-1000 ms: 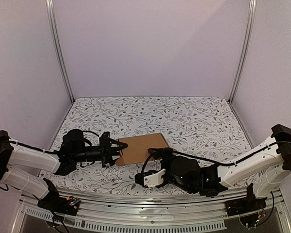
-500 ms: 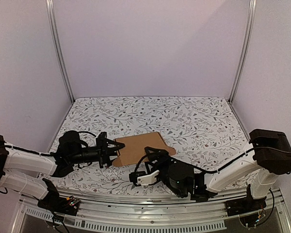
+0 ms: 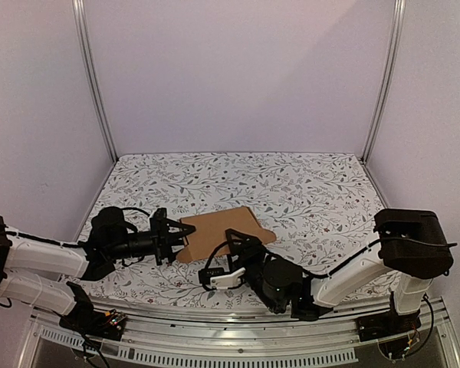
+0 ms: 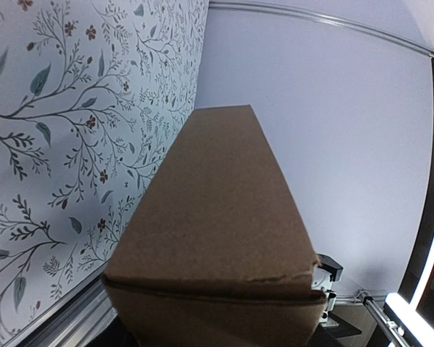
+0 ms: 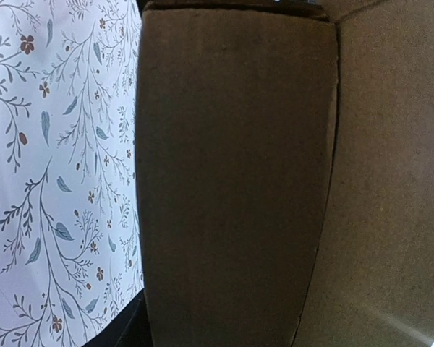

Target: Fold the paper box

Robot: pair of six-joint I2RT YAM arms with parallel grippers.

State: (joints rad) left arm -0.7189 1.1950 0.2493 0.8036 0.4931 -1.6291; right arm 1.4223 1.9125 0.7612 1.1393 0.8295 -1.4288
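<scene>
The paper box (image 3: pixel 221 232) sits toward the front of the floral table (image 3: pixel 314 192). The left gripper (image 3: pixel 184 237) seems to pinch its left edge. The right gripper (image 3: pixel 233 243) is at its near edge; its jaws are partly open, but I cannot tell whether they are closing

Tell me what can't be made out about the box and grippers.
1. Fingers of the left gripper: in the left wrist view the box covers them, so the grip is unclear.
2. Fingers of the right gripper: in the right wrist view cardboard fills most of the frame.
3. Creases and tabs: too small in the top view, and the right gripper hides the near edge.
</scene>
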